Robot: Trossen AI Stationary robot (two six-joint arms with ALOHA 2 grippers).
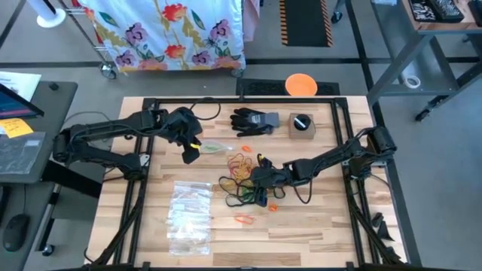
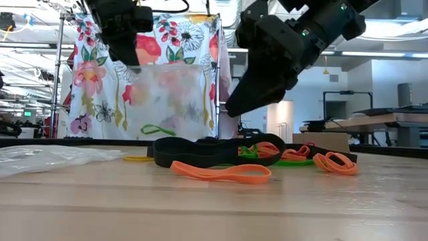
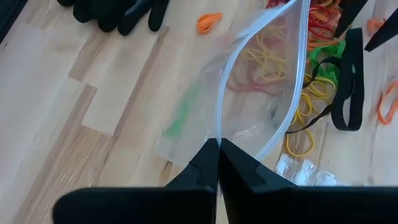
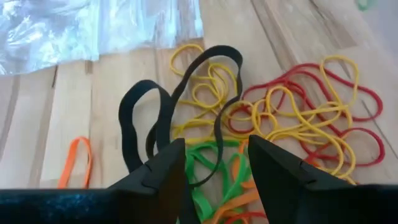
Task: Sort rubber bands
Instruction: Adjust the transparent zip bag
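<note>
- Nearest to the low camera, a flat orange rubber band (image 2: 221, 173) lies alone on the pale wooden table (image 1: 316, 226), in front of the other bands.
- Behind it a wide black elastic loop (image 2: 217, 150) rests on the pile of thin rubber bands (image 1: 245, 169), which are yellow, red, green and orange and lie near the middle of the table.
- My right gripper (image 4: 211, 163) hovers over this pile with its two dark fingers apart, and nothing is between them. Green and orange bands are just below the fingers.
- My left gripper (image 3: 219, 163) is raised above the table, on the left of the pile, with its fingers pressed together on the edge of a clear plastic zip bag (image 3: 249, 87). The bag hangs down open, and something small and green shows through it.
- More clear plastic bags (image 1: 188, 214) lie flat in a stack at the front left of the table.
- One more orange band (image 1: 243, 220) lies apart, closer to the back edge.
- At the back of the table a black glove (image 1: 254, 120) lies beside a small brown box with a black knob (image 1: 302, 124).
</note>
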